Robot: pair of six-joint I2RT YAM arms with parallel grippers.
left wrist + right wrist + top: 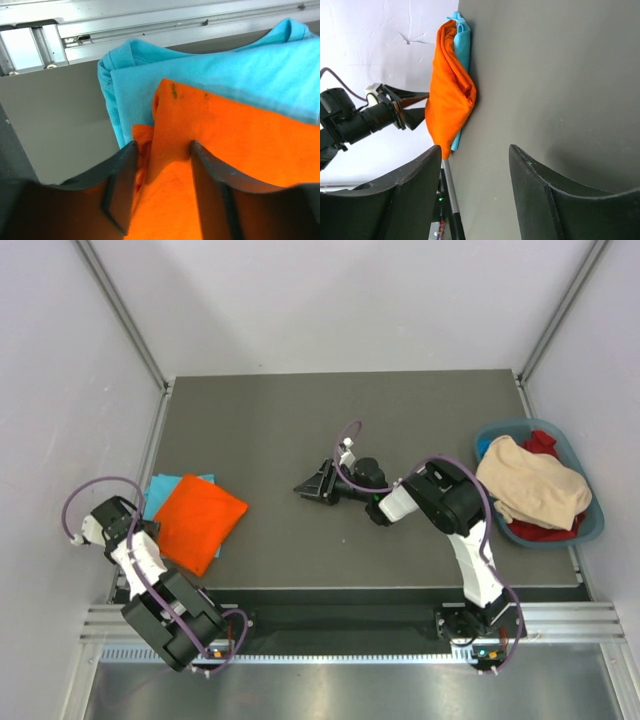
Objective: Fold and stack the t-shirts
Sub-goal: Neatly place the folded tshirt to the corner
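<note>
The orange t-shirt (198,522) lies folded on the blue t-shirt (165,488) at the left of the table (330,420) — soft and floppy, so pinch a thick folded edge. The left gripper (162,147) sits around an orange fold; I cannot tell if it squeezes. The right gripper (475,150) is open and empty.

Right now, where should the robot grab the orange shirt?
The bunched fold at its left edge, from the left. The orange shirt lies smooth on the blue shirt elsewhere, and the left gripper straddles that fold.
</note>
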